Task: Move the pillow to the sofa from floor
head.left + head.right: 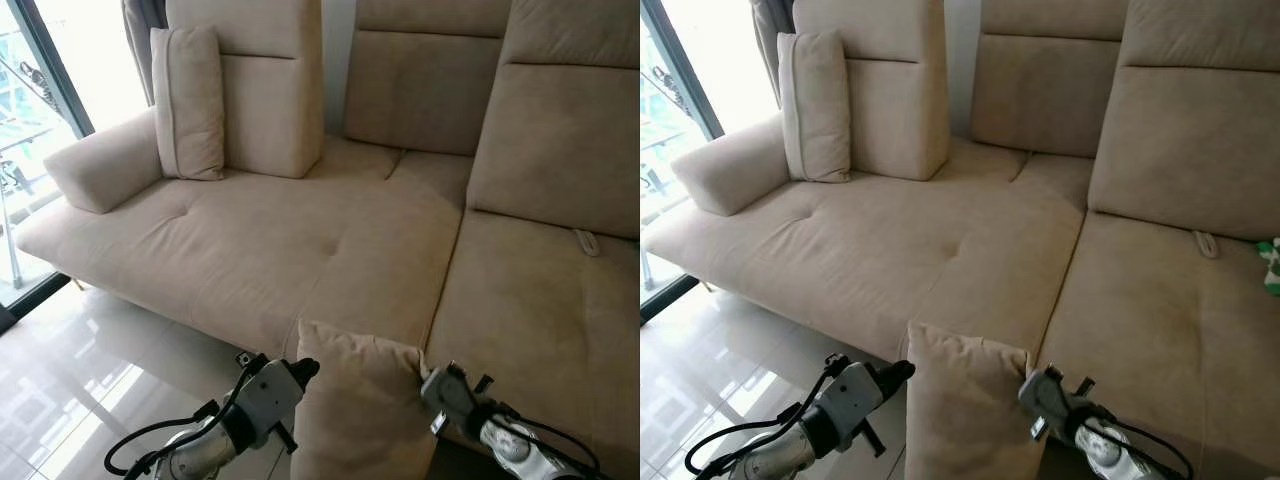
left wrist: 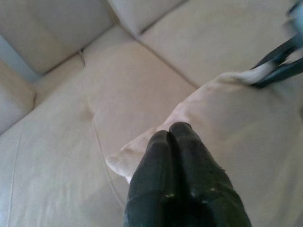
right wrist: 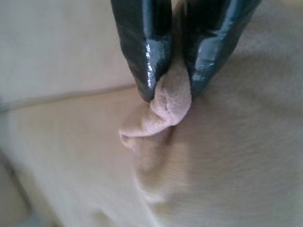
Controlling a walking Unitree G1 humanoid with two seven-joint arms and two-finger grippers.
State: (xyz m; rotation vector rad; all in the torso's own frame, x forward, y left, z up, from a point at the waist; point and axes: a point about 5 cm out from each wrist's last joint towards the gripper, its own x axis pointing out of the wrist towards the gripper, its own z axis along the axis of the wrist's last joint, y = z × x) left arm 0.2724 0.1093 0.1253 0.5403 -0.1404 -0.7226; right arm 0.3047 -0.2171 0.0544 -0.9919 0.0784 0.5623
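At the far left you see tall glass doors with daylight coming through, and glossy pale floor tiles below them. Next comes the large beige fabric corner sofa, with a matching beige cushion standing upright against its left backrest, beside the armrest. Low in front of you, your left gripper has its two black fingers pressed together on the left top corner of the beige square fabric pillow. That pillow hangs upright between both arms, just in front of the sofa's seat edge. Your right gripper pinches the pillow's right top corner, a fold of fabric clamped between its fingertips.
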